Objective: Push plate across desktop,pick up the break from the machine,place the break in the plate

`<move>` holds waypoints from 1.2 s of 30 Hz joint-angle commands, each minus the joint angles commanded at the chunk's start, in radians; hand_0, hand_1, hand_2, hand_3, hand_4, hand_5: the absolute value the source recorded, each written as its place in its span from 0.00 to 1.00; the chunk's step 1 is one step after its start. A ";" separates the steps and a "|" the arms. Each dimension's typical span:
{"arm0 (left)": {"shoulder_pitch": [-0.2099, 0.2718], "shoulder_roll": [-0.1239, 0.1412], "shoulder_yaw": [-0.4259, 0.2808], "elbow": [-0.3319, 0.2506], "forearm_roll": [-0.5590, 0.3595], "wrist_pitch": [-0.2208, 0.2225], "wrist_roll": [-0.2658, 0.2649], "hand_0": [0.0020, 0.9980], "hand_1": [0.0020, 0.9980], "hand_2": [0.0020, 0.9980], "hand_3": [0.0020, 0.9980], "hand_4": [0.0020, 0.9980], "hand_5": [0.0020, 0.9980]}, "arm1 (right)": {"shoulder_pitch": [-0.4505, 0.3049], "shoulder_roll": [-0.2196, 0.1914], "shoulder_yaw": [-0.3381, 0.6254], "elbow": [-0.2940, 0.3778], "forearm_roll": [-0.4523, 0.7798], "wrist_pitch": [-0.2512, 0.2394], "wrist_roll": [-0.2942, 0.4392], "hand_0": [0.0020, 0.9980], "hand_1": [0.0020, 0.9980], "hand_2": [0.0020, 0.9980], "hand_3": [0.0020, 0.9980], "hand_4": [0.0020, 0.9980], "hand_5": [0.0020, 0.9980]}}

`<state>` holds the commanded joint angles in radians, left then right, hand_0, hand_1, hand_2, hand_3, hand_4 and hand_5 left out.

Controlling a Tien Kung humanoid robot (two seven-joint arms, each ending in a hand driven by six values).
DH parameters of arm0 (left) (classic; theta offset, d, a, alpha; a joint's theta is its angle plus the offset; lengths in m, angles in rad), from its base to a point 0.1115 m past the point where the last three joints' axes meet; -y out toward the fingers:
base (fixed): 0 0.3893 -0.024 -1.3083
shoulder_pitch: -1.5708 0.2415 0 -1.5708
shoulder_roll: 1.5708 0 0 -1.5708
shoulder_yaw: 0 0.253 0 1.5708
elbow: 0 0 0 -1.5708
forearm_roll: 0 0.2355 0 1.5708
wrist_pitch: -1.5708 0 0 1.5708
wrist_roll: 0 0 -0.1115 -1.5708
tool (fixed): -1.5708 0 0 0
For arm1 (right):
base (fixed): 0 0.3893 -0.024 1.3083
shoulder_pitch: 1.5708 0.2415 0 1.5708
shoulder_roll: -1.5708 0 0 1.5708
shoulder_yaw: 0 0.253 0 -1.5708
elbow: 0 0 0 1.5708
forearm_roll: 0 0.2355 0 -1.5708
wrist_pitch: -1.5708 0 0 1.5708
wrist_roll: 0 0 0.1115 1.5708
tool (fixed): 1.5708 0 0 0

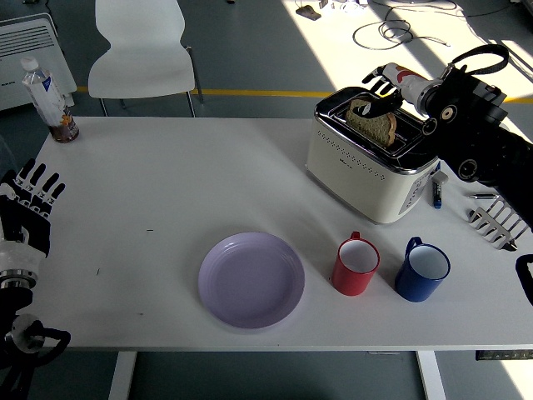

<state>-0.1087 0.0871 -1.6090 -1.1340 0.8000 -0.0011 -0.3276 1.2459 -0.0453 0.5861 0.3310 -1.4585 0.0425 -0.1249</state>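
A slice of brown bread (371, 123) stands up out of the slot of a cream toaster (372, 158) at the back right of the table. My right hand (380, 90) is right over the bread, its thumb reaching over the slice and its other fingers still apart, above and beyond it; I cannot tell whether they grip it. A lilac plate (251, 278) lies near the front edge, left of the mugs. My left hand (29, 204) rests at the left edge with its fingers spread and empty.
A red mug (356, 266) and a blue mug (422, 270) stand right of the plate. A metal toast rack (498, 220) and a small blue item (436, 190) lie right of the toaster. A bottle (43, 88) stands at the back left. A white chair (141, 50) is behind the table.
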 joint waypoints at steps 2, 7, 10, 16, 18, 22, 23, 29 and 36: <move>-0.004 -0.002 -0.001 0.002 0.000 0.000 -0.001 0.80 0.83 0.89 0.87 0.53 1.00 | 0.008 0.011 -0.013 -0.018 -0.001 -0.005 -0.001 0.79 0.74 0.73 0.79 0.80 0.33; -0.007 -0.001 0.002 0.003 -0.001 0.000 -0.001 0.80 0.83 0.89 0.87 0.53 1.00 | 0.022 0.027 -0.040 -0.041 -0.010 -0.020 -0.010 0.75 0.73 0.71 0.79 0.79 0.33; -0.008 -0.002 0.001 0.003 -0.002 0.000 -0.001 0.80 0.83 0.89 0.87 0.52 1.00 | 0.028 0.039 -0.054 -0.058 -0.009 -0.032 -0.017 0.69 0.69 0.66 0.76 0.79 0.33; -0.008 -0.006 -0.001 0.002 -0.002 0.000 -0.002 0.80 0.83 0.89 0.87 0.51 1.00 | 0.033 0.045 -0.104 -0.100 0.031 -0.024 -0.026 0.66 0.67 0.65 0.76 0.79 0.33; -0.005 -0.008 -0.002 0.003 -0.001 0.001 -0.002 0.80 0.83 0.89 0.87 0.51 1.00 | 0.031 0.045 -0.117 -0.106 0.043 -0.021 -0.027 0.66 0.67 0.65 0.76 0.79 0.33; 0.007 -0.011 0.003 0.006 -0.002 0.001 -0.002 0.80 0.83 0.89 0.87 0.51 1.00 | 0.018 0.045 -0.140 -0.113 0.070 -0.020 -0.031 0.59 0.63 0.62 0.73 0.78 0.32; 0.009 -0.011 0.004 0.007 -0.002 0.001 -0.002 0.80 0.83 0.89 0.87 0.51 1.00 | 0.016 0.045 -0.143 -0.114 0.073 -0.020 -0.031 0.59 0.63 0.62 0.73 0.78 0.32; 0.024 -0.012 0.014 0.014 0.000 0.003 -0.006 0.80 0.83 0.89 0.87 0.51 1.00 | -0.006 0.045 -0.159 -0.110 0.118 -0.030 -0.022 0.54 0.59 0.58 0.68 0.76 0.31; 0.035 -0.013 0.029 0.018 0.001 0.004 -0.008 0.80 0.83 0.89 0.87 0.51 1.00 | -0.014 0.045 -0.160 -0.103 0.132 -0.056 -0.018 0.48 0.55 0.54 0.64 0.72 0.28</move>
<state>-0.0739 0.0738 -1.5798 -1.1159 0.8009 0.0024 -0.3351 1.2322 0.0000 0.4258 0.2279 -1.3267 -0.0139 -0.1432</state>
